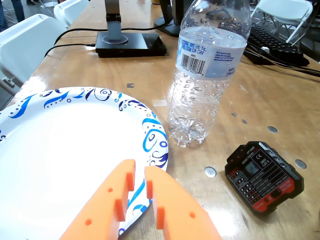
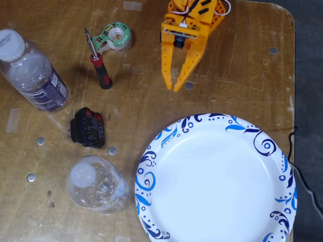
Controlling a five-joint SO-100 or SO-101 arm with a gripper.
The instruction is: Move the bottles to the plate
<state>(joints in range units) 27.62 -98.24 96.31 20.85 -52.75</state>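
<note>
I could read "CA CRV" above a barcode on the bottle's label (image 1: pixel 212 55); the black device's (image 1: pixel 263 177) print stayed illegible.

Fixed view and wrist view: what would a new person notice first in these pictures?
Probably the large plate, white with blue swirls and empty, filling the lower right of the fixed view. Next comes the bright orange gripper above it, jaws nearly closed and holding nothing. Both bottles stand off the plate at the left: the small bottle beside its rim, the labelled bottle in the upper left corner.
</note>
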